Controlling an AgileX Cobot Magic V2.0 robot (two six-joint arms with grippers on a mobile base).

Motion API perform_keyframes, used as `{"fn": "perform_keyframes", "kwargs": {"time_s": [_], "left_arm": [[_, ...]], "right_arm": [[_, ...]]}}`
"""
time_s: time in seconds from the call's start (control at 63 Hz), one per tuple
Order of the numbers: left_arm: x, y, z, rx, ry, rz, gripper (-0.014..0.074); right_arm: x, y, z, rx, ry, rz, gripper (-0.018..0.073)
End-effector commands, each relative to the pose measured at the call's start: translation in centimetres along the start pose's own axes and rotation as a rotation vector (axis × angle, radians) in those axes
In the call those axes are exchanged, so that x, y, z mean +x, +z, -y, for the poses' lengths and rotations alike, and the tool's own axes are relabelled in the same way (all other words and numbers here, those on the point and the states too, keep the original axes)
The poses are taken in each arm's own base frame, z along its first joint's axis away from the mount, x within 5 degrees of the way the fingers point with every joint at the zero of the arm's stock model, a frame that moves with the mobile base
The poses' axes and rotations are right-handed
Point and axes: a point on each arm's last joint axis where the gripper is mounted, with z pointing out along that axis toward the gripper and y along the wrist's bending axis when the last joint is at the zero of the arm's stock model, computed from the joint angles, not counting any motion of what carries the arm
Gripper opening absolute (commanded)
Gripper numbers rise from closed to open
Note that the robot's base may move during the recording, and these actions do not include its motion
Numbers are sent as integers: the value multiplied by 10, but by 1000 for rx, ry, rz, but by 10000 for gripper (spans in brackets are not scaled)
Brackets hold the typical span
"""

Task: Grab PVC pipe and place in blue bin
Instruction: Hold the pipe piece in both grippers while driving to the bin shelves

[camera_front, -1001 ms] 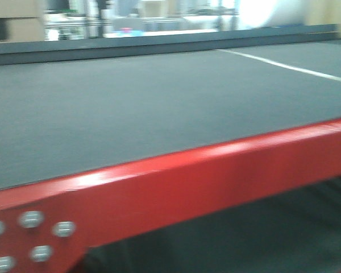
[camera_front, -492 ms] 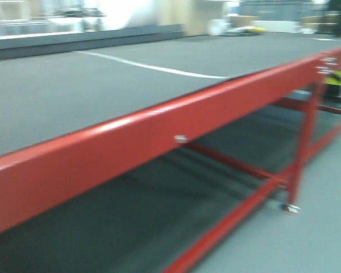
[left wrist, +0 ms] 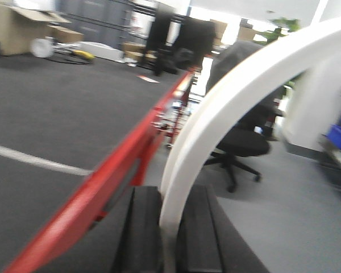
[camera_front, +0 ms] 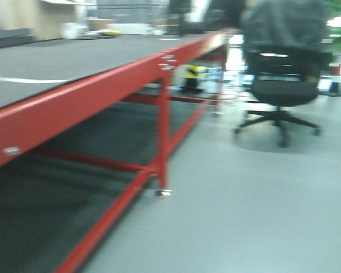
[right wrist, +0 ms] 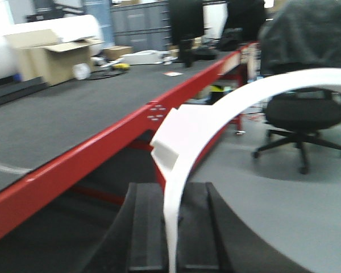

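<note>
The long table (camera_front: 74,62) fills the left of my front view, dark grey top on a red frame. It stands on pale grey floor (camera_front: 261,205). A black office chair (camera_front: 281,85) stands off past its far corner, blurred. A cardboard box (right wrist: 51,54) sits open beyond the far side of the table.

The PVC pipe (left wrist: 216,108) is off the table, up in the air. On my left wrist camera its white arc rises up and to the right from between the black fingers of the left gripper (left wrist: 170,193), which pinches its lower end. The right gripper (right wrist: 171,187) likewise clamps a PVC pipe (right wrist: 182,136), squared step just above the fingers. I cannot tell whether both hold one piece.
</note>
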Motion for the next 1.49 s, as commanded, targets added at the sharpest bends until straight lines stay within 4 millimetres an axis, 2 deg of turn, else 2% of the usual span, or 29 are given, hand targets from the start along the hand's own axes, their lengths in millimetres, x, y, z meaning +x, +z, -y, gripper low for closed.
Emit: {"fn": "perform_keyframes", "kwargs": {"time_s": [0.0, 1.477], "left_arm": [[-3, -1, 1, 7, -16, 33, -111], [-3, -1, 1, 7, -16, 33, -111]], "right_arm": [[-3, -1, 0, -2, -19, 29, -167], [-3, -1, 0, -2, -19, 31, -167]]}}
